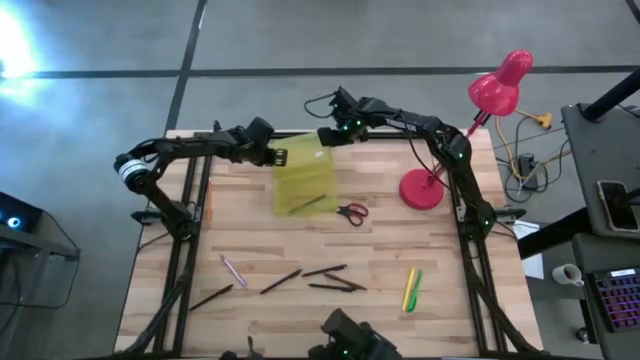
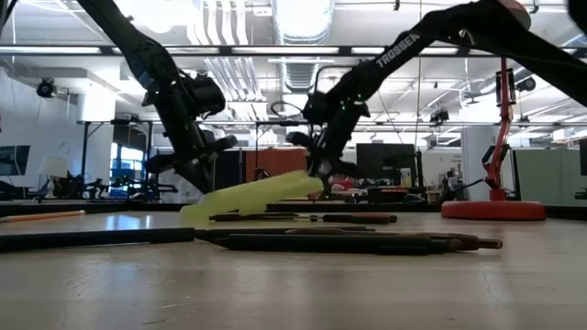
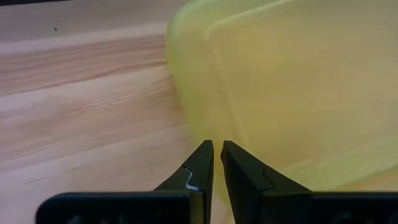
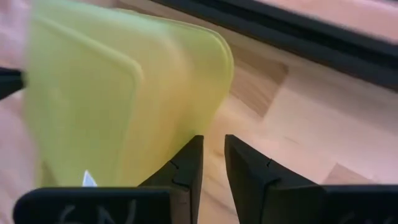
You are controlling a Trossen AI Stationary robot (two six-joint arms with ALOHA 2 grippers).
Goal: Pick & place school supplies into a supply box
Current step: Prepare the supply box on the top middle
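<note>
The translucent yellow-green supply box (image 1: 300,180) lies open at the table's far middle, with a dark pen (image 1: 310,203) in its near half. In the low view its lid (image 2: 257,197) slants up from the table toward my right gripper (image 2: 321,174). My left gripper (image 1: 277,157), shut, is at the lid's left edge. My right gripper (image 1: 330,135), slightly open, is at the lid's far right corner. Red-handled scissors (image 1: 351,212) lie right of the box. A pink pen (image 1: 233,268), several dark pens (image 1: 325,270) and the yellow and green markers (image 1: 410,288) lie nearer. My left gripper (image 3: 217,149) points its shut tips at the lid's left side (image 3: 205,112); whether they touch it cannot be told. My right gripper (image 4: 213,149) has one finger (image 4: 186,165) against the lid's edge near its far right corner (image 4: 208,106). The lid's raised end (image 2: 312,185) sits at the fingertips, with nothing between the fingers.
The pink desk lamp has its round base (image 1: 422,190) right of the box and its head (image 1: 500,85) beyond the table's far right corner. The table's far edge (image 1: 400,135) runs just behind both grippers. Bare wood lies left of the box.
</note>
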